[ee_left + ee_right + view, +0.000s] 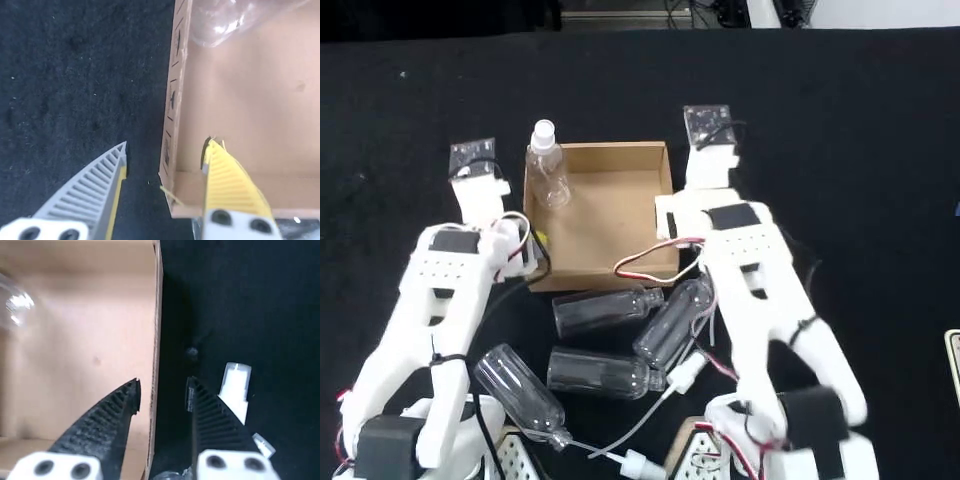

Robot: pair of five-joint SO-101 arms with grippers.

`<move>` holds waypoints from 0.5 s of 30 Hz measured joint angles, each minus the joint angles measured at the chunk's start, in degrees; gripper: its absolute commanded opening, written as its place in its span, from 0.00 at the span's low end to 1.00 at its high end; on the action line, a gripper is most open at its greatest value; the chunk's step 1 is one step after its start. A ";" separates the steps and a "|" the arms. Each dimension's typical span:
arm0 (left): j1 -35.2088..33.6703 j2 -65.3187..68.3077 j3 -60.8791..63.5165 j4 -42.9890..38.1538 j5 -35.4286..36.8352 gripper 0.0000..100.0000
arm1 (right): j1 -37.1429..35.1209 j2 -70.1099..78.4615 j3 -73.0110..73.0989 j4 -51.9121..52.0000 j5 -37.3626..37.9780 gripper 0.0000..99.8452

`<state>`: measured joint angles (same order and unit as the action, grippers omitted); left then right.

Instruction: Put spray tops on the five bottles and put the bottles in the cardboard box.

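Cardboard box [602, 149] [250, 100] [75, 340], with one capped bottle [546, 165] [225, 15] [12, 302] standing in the corner ahead of the left gripper [166, 145]. That gripper, fingers spread, straddles one side wall. The right gripper [163, 384], likewise spread, straddles the opposite wall, a spray top [235, 385] just outside it. Four more bottles [605, 310] lie behind both grippers.

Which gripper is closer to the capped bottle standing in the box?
Left. The left gripper straddles the left wall of the cardboard box, the wall the bottle stands beside. The right gripper straddles the opposite wall, across the box floor.
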<state>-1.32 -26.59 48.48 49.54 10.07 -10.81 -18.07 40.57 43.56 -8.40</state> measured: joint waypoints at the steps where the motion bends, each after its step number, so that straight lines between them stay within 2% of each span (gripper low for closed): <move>1: 0.00 0.00 -1.76 2.11 0.00 0.24 | 0.00 -2.02 0.35 0.09 0.00 0.15; 6: 0.00 0.00 -8.79 9.93 -2.55 0.24 | 0.00 -10.81 3.78 0.26 0.00 0.14; 10: -2.90 0.00 -13.71 15.47 -9.41 0.24 | 0.00 -17.05 4.22 4.31 2.46 0.14; 15: -8.26 0.00 -22.24 27.34 -21.01 0.24 | 0.00 -21.19 4.31 8.18 3.69 0.14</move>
<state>-9.58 -26.59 26.24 76.88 -10.95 -10.81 -39.25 44.88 51.74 -4.70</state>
